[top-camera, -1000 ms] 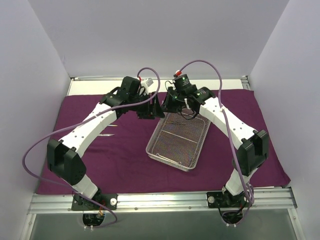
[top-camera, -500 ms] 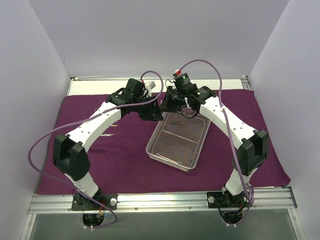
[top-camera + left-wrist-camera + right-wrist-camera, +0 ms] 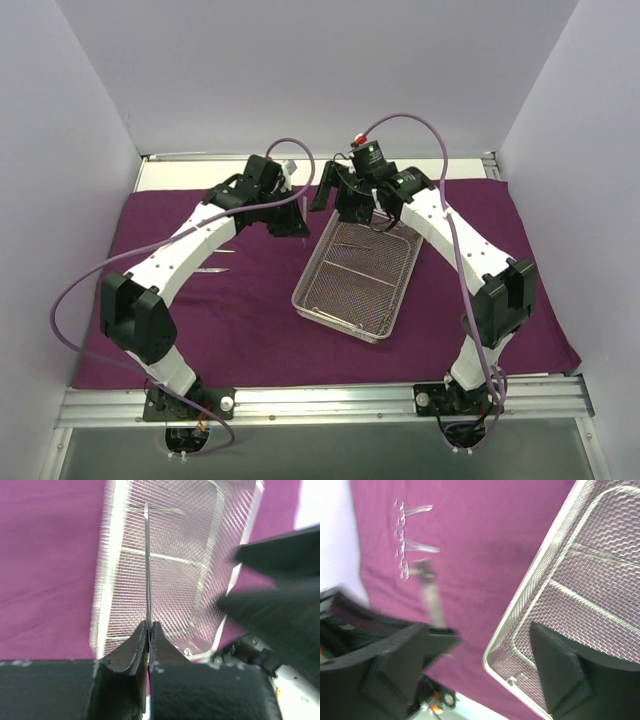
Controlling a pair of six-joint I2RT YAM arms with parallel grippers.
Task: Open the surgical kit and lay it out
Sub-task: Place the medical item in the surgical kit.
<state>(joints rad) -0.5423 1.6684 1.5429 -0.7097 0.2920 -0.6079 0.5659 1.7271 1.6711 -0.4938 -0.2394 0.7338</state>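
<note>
The purple cloth (image 3: 250, 320) is lying open and flat on the table, so I think that part is done. The wire tray (image 3: 335, 322) is sitting on its middle. My left gripper (image 3: 149, 630) is pinching one thin silver tool (image 3: 148, 570) by the tray's far corner. My right gripper (image 3: 477, 630) is hanging wide open, holding nothing. I am counting one cloth, one tray, and two or maybe three laid-out tools (image 3: 415, 547) on the cloth.

Robot lab cell: plain white walls (image 3: 300, 70), aluminium frame rail (image 3: 330, 402) (arm bases (image 3: 450, 398) bolted on).
</note>
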